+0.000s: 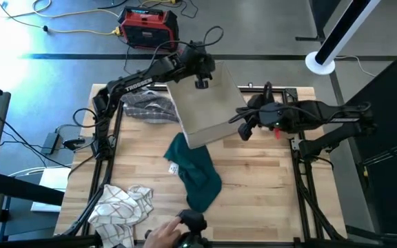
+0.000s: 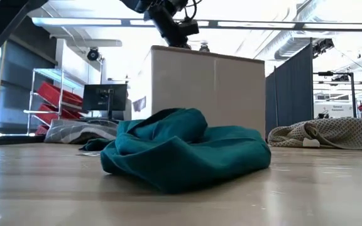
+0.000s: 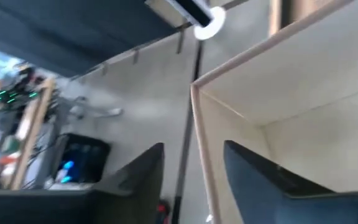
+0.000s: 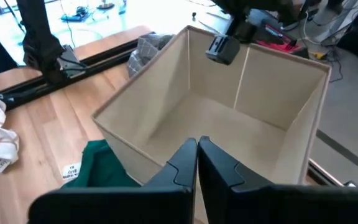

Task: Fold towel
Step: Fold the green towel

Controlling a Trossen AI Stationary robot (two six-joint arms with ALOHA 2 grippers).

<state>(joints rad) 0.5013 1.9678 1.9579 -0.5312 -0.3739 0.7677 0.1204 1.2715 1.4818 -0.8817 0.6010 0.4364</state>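
On wooden table (image 1: 253,186), teal towel (image 1: 195,176) beside beige box (image 1: 209,103) pinched by neither claw.

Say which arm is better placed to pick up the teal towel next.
Probably the right. The right gripper hangs by the beige box's near edge, just beyond the teal towel, apparently holding nothing. The left gripper sits farther away, over the box's far wall, its fingers straddling that wall.

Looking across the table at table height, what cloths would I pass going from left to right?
Grey cloth → teal towel → cream checked cloth.
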